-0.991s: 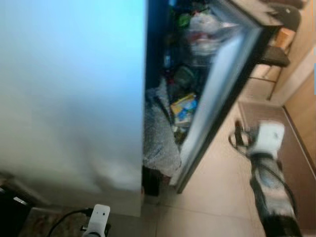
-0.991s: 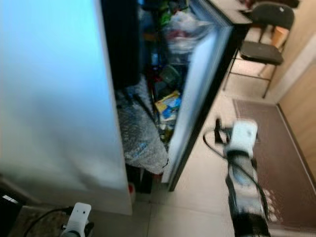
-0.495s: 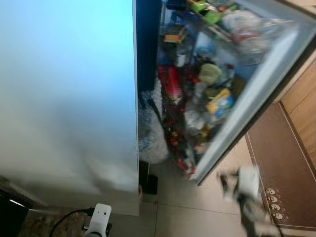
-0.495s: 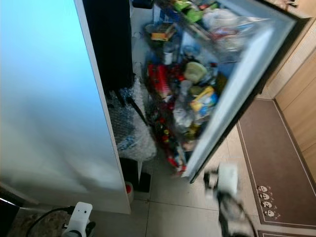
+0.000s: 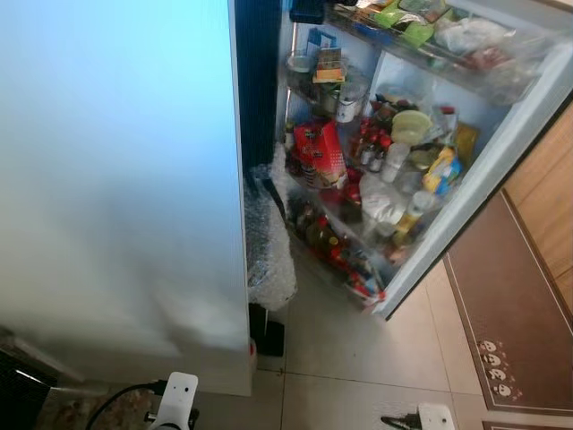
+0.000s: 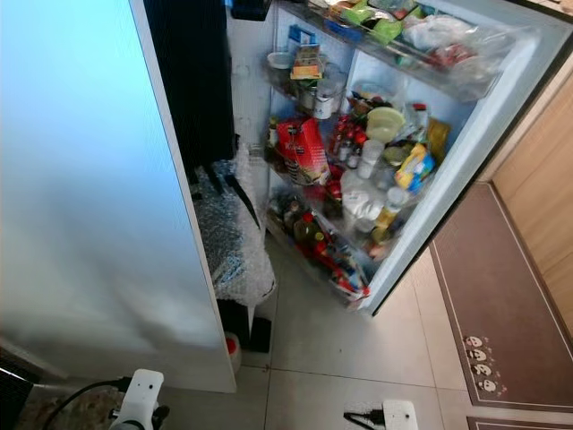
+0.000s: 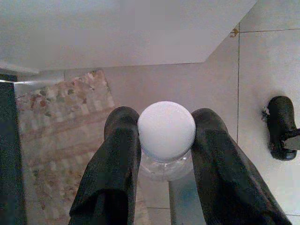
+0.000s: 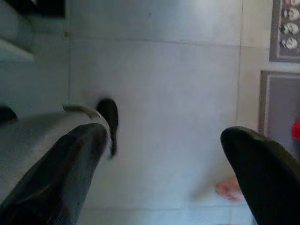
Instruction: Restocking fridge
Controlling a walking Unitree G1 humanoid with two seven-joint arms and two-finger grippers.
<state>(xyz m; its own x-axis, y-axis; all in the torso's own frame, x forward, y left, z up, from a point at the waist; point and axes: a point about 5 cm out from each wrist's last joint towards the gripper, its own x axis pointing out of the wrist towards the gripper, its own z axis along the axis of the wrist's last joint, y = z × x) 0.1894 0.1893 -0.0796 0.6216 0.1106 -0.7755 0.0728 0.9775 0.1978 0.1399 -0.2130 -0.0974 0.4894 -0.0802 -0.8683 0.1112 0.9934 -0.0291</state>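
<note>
Nearest, the left claw (image 7: 165,154) is clamping a clear bottle (image 7: 165,165) just under its white cap (image 7: 166,131), holding it above the tiled floor (image 7: 267,65), while the right claw (image 8: 164,178) is hanging wide apart over the tiles with nothing between its fingers. Farther off, the fridge door (image 6: 466,170) is standing open, its shelves (image 6: 358,206) crowded with jars, bottles and a red packet (image 6: 303,148), and a bubble-wrapped bundle (image 6: 228,242) is leaning at the fridge's foot.

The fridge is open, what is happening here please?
The robot stands before the open fridge door, whose shelves are packed with bottles and jars. Its left pincer is shut on a white-capped bottle, held low over the floor. Its right pincer is open, holding nothing, over the floor tiles.
</note>
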